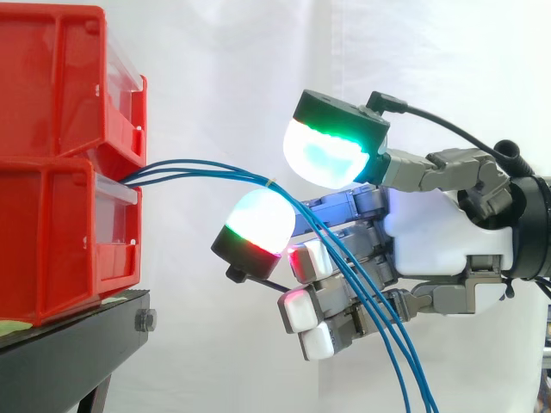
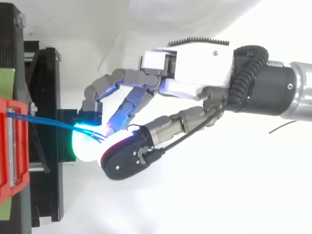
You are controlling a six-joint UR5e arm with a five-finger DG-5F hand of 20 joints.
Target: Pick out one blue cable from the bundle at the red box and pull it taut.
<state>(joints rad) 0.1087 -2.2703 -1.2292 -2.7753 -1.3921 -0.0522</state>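
Nearest the side camera, shows blue cables (image 1: 215,169) crossing in front of the hand (image 1: 430,225). Traces them from the front of the lower red bin (image 1: 52,241) at 9 o'clock, just under the upper red bin (image 1: 52,86), in a shallow arc toward the middle. Follows them past a small yellowish band (image 1: 271,182) gathering them, then down across the hand and out at 5 o'clock. Counts at least three strands, curved and not straight. Places the upper bin directly on the lower, both on a black stand (image 1: 69,357) at 7 o'clock, with a bolt (image 1: 145,321) on the stand's edge. Finds the hand at 3 o'clock, reaching toward 9 o'clock, apart from the bins, before a white curtain (image 1: 215,60). Cannot tell whether the hand clamps the cables or only stands about them.

From above, shows the hand (image 2: 200,68) near the middle, with the arm (image 2: 287,92) entering from 3 o'clock. Puts the upper red bin (image 2: 9,146) at 8 o'clock on the black stand (image 2: 46,97), stretching from 11 o'clock to 7 o'clock. Follows the blue cables (image 2: 48,122) from the bin at 9 o'clock rightward to the hand's tip, there lost from sight. Notes a pale green strip (image 2: 6,80) on the stand at 10 o'clock.
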